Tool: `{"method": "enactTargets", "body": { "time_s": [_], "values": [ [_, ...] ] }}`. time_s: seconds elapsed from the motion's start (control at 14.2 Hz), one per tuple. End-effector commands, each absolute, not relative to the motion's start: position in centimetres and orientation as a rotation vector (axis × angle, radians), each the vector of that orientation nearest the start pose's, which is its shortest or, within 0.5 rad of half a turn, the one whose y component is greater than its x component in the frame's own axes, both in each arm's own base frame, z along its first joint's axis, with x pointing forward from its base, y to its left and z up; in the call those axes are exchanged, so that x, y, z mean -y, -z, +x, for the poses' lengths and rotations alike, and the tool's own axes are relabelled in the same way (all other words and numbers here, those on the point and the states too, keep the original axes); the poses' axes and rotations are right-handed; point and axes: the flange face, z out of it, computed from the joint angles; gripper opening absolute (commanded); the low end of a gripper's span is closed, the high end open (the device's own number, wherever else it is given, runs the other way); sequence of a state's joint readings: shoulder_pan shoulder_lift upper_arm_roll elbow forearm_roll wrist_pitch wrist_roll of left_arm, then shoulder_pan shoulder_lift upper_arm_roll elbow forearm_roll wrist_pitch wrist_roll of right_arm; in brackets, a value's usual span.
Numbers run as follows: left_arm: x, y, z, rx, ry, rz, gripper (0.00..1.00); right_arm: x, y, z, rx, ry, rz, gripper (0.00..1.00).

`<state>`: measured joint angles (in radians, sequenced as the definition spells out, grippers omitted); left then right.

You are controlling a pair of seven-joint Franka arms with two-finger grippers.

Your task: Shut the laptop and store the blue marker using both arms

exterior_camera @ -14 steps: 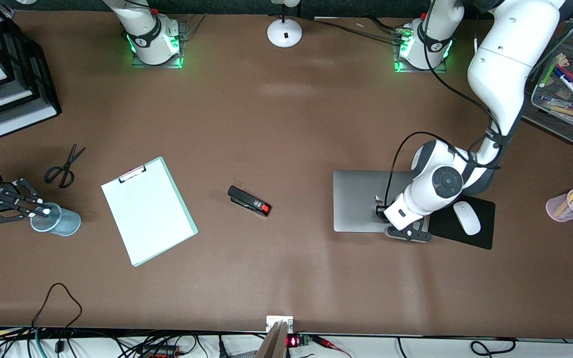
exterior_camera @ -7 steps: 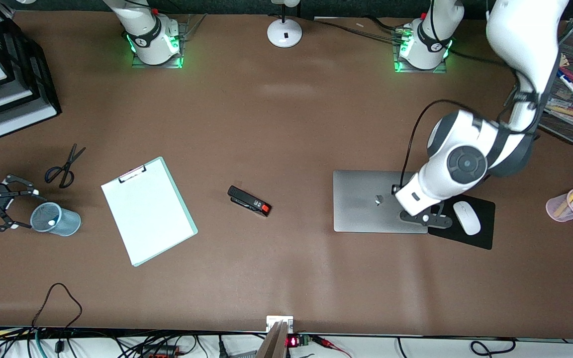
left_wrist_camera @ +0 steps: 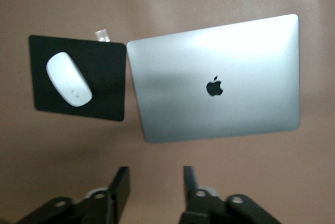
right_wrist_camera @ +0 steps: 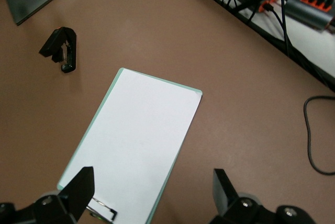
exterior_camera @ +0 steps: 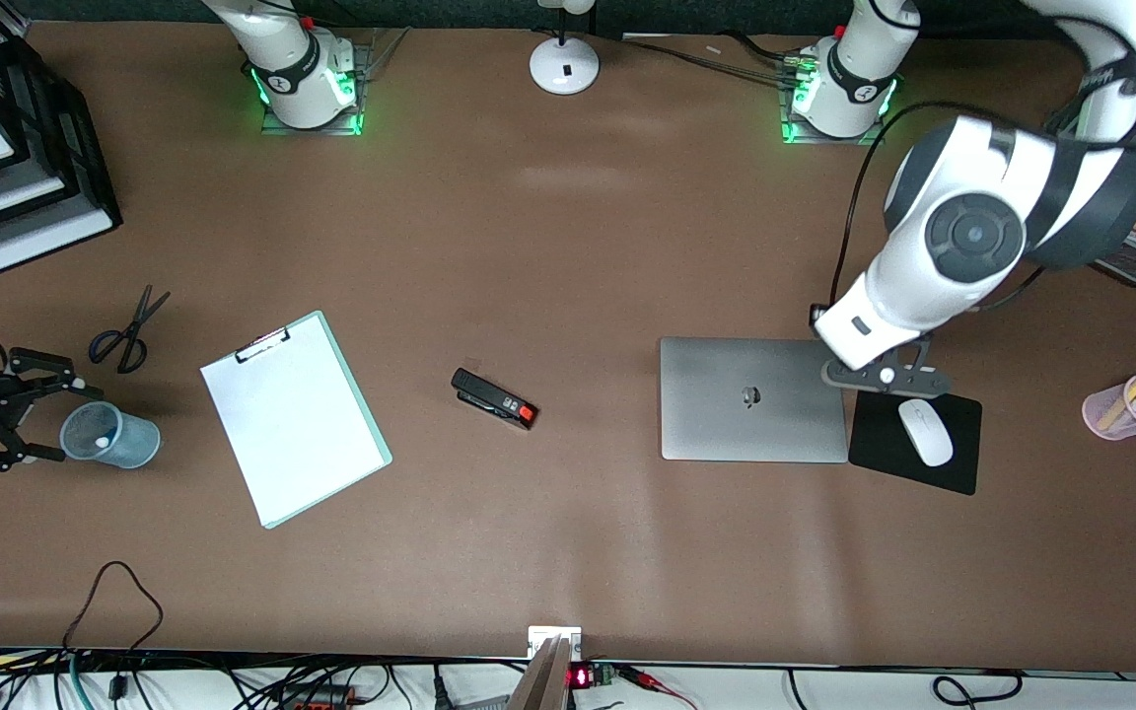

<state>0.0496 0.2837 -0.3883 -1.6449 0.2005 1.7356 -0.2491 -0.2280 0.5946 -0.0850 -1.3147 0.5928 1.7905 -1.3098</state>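
Laptop (exterior_camera: 753, 398) lies shut on table (exterior_camera: 568, 247); left end effector (exterior_camera: 886, 375) released, over its mousepad-side edge. Right end effector (exterior_camera: 6, 424) spread empty beside blue cup (exterior_camera: 110, 435), where blue marker is stored, its white end visible.
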Motion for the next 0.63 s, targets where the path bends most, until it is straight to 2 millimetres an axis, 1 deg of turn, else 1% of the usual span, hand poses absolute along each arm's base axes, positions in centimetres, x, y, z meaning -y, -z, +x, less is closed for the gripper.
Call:
{"method": "enactTargets", "body": {
  "time_s": [0.0,0.07,0.14,0.21,0.28,0.35,0.42,0.49,0.56],
  "values": [
    [15.0,-50.6,59.5,-0.154,-0.229,-2.998,1.0,13.3,-42.7,69.6,0.886,0.264,-2.606,1.0],
    [13.8,-52.6,59.8,-0.123,-0.234,-3.015,1.0,12.0,-44.1,69.6,0.828,0.233,-2.66,1.0],
    [13.4,-54.0,60.0,-0.112,-0.222,-3.024,1.0,10.1,-45.5,69.5,0.791,0.204,-2.709,1.0],
    [12.7,-55.1,60.3,-0.093,-0.196,-3.032,1.0,8.3,-47.1,69.1,0.723,0.148,-2.771,1.0],
    [11.4,-55.5,60.5,-0.059,-0.195,-3.041,1.0,6.9,-48.0,68.4,0.615,0.059,-2.824,1.0],
    [10.2,-56.0,60.7,-0.02,-0.2,-3.089,1.0,5.9,-49.1,67.7,0.514,0.0,-2.874,1.0],
    [8.9,-57.0,60.6,-0.002,-0.196,-3.164,1.0,4.3,-50.7,67.1,0.456,-0.029,-2.929,1.0],
    [7.7,-57.5,60.4,-0.009,-0.195,-3.193,1.0,2.6,-51.9,66.3,0.402,-0.065,-2.975,1.0],
    [6.7,-57.7,59.9,-0.033,-0.191,-3.185,1.0,1.5,-52.9,65.4,0.286,-0.122,-3.028,1.0]
  ]
}}
